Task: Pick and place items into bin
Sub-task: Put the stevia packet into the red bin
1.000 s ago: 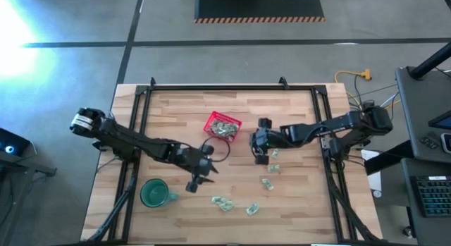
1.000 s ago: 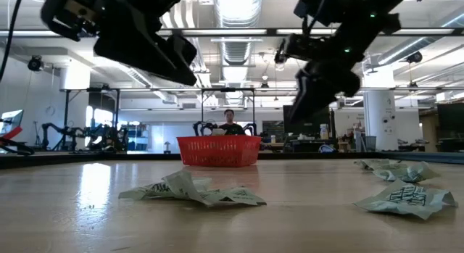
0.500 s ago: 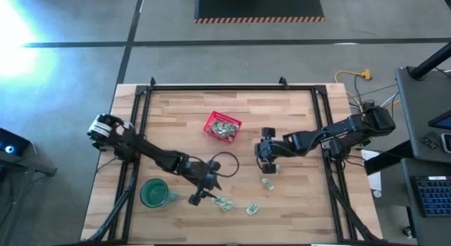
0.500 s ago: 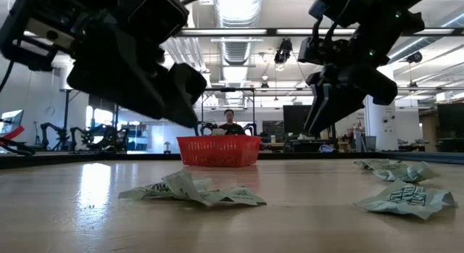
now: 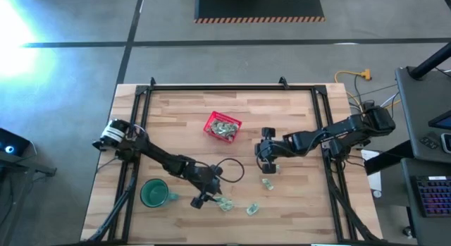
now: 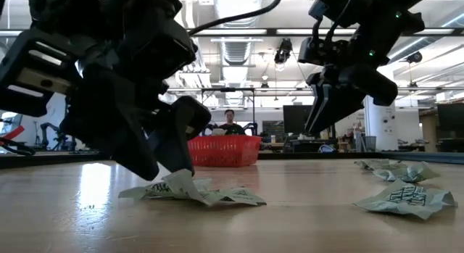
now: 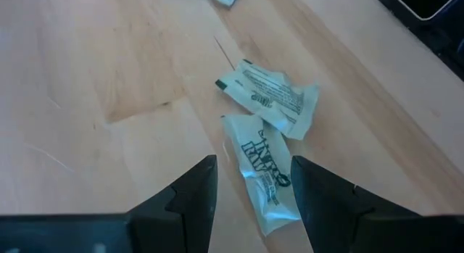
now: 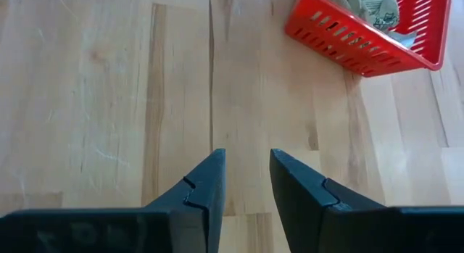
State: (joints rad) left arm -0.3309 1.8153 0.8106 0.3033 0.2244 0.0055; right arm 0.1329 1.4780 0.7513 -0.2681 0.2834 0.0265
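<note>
Left end effector [image 6: 163, 169] lower now, hiding red basket's [image 6: 226, 151] left edge.

basket [image 5: 223, 127]: on the counter [image 5: 176, 112], middle rear, packets inside
mug [image 5: 153, 193]: front left
loose packets [image 5: 224, 203]: front, right of the mug
</note>
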